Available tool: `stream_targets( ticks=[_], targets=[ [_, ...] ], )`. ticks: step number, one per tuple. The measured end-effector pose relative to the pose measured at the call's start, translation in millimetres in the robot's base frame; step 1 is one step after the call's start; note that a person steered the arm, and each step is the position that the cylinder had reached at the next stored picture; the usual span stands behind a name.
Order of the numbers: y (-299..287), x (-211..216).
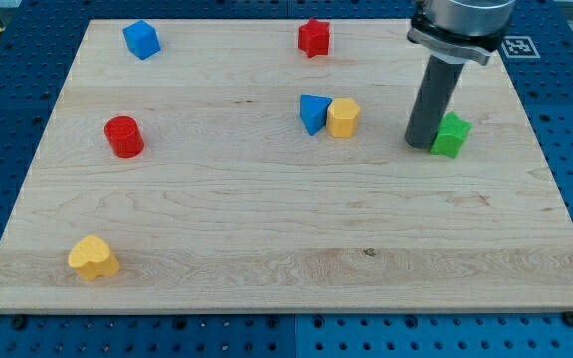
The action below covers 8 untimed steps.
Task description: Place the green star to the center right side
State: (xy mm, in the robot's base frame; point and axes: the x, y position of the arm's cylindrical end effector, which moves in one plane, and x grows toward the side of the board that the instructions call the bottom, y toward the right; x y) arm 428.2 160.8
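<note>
Your tip (422, 145), the lower end of the dark rod, stands on the pale wooden tabletop (267, 229), touching or just short of the left flank of the small green star-shaped block (451, 135), which sits near the tabletop's right edge, somewhat toward the far edge. There are no jaws here to be wide or narrow; the rod only pushes. Judge the green star as light, stiff and likely to slide easily on the smooth wood, and likely to spin if you press on one of its points, so bear on the middle of its flank. It appears close to the centre-right already; a short nudge toward the right edge and slightly toward the near edge may finish it. Well apart to the left, the blue triangular block (312, 112) and yellow hexagonal block (343, 117) sit touching each other.
</note>
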Motion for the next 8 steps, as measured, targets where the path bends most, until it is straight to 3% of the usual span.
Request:
stream_targets(
  ticks=[3, 6, 8],
  targets=[
    [48.4, 0.3],
    [46.8, -0.6],
    [21.2, -37.5]
  ],
)
